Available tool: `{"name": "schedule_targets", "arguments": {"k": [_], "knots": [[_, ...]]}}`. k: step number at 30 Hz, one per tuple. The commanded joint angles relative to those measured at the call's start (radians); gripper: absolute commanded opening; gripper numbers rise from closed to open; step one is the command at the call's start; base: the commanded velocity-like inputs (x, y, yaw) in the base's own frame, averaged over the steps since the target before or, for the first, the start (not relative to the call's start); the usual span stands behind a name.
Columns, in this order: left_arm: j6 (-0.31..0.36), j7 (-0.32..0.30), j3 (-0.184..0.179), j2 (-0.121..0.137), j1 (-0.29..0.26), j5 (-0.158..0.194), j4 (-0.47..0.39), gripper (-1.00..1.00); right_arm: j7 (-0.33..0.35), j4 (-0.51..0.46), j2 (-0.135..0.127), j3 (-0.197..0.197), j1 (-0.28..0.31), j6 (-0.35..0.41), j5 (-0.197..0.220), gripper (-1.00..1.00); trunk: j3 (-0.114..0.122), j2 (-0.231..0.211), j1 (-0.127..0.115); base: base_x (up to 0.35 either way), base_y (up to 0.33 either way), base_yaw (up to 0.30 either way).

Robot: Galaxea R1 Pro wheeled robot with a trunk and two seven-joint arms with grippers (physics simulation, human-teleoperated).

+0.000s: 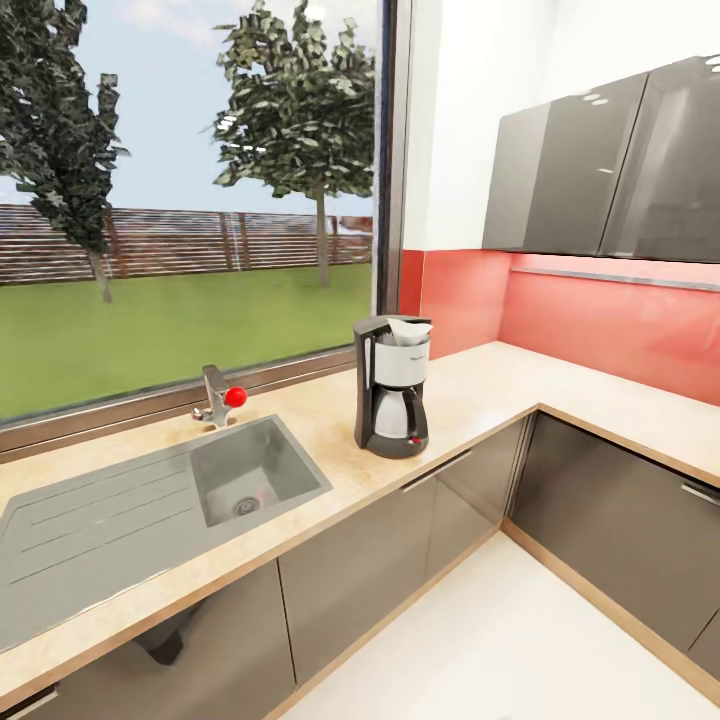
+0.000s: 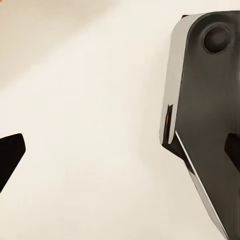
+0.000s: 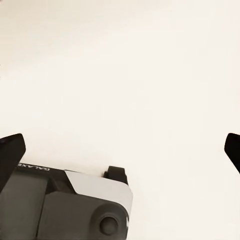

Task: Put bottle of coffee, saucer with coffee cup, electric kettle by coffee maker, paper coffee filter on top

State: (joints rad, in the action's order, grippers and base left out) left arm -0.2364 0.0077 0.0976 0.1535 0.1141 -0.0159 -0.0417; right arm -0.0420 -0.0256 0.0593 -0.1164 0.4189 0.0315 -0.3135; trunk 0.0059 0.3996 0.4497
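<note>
beige l-shaped countertop (image 1: 480,390) under a window: coffee maker (image 1: 393,385) upright near its corner, sink (image 1: 250,475) beside it. left gripper (image 2: 125,150) and right gripper (image 3: 125,150): fingers spread wide, empty, over pale floor.

Head view. An L-shaped counter (image 1: 480,385) runs from lower left to centre, then turns toward the right edge. The sink (image 1: 255,470) is set into the counter at left of centre, with its drainboard (image 1: 90,540) further left. The tap (image 1: 215,398) stands behind the sink, against the window (image 1: 190,190), which occupies the upper left. The coffee maker (image 1: 392,385) stands on the counter at centre, right of the sink. Wall cabinets (image 1: 610,170) hang at upper right; base cabinets (image 1: 400,550) sit below the counter; the floor (image 1: 500,650) lies at lower right.
</note>
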Motion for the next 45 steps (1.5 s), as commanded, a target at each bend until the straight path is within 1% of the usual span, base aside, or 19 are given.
{"name": "schedule_targets", "arguments": {"k": [1, 2, 3, 6, 16, 28, 33, 39, 45], "knots": [[-0.001, 0.0, 0.007, 0.0, 0.001, -0.002, -0.001, 1.0, -0.004, -0.001, 0.002, -0.009, 0.0, 0.003, -0.01, 1.0, 0.0, 0.0, 0.0, 0.0, 0.0, 0.0], [-0.001, 0.0, 0.007, 0.0, 0.001, -0.001, -0.001, 1.0, -0.004, -0.001, 0.003, -0.009, 0.0, 0.004, -0.01, 1.0, 0.0, 0.0, 0.0, 0.0, 0.0, 0.0], [-0.001, 0.001, 0.007, 0.0, 0.001, -0.001, -0.002, 1.0, -0.004, -0.001, 0.011, -0.009, 0.0, 0.008, -0.009, 1.0, 0.0, 0.0, 0.0, 0.0, 0.0, 0.0], [0.0, 0.001, 0.006, 0.0, 0.001, -0.001, -0.003, 1.0, -0.004, -0.001, 0.014, -0.009, 0.0, 0.009, -0.009, 1.0, 0.0, 0.0, 0.0, 0.0, 0.0, 0.0], [0.002, 0.002, 0.002, -0.001, 0.001, 0.002, -0.006, 1.0, -0.003, 0.0, 0.015, -0.009, 0.0, 0.01, -0.009, 1.0, 0.0, 0.0, 0.0, 0.0, 0.0, 0.037], [0.0, 0.002, 0.002, -0.003, -0.001, 0.004, -0.009, 1.0, -0.002, 0.0, 0.014, -0.009, 0.0, 0.01, -0.01, 1.0, 0.0, 0.0, 0.0, -0.002, 0.0, 0.265], [-0.001, 0.002, 0.002, -0.002, -0.001, 0.004, -0.009, 1.0, -0.002, 0.0, 0.014, -0.009, 0.0, 0.01, -0.01, 1.0, 0.0, 0.0, 0.0, -0.198, 0.009, 0.278], [0.001, 0.002, 0.002, -0.002, -0.001, 0.004, -0.009, 1.0, -0.002, 0.0, 0.015, -0.009, 0.0, 0.01, -0.01, 1.0, 0.0, 0.0, 0.0, -0.273, 0.173, 0.279], [0.003, 0.002, 0.002, -0.002, -0.001, 0.004, -0.009, 1.0, -0.002, 0.0, 0.015, -0.009, 0.0, 0.01, -0.01, 1.0, 0.0, 0.0, 0.0, -0.155, 0.27, 0.28]]}}
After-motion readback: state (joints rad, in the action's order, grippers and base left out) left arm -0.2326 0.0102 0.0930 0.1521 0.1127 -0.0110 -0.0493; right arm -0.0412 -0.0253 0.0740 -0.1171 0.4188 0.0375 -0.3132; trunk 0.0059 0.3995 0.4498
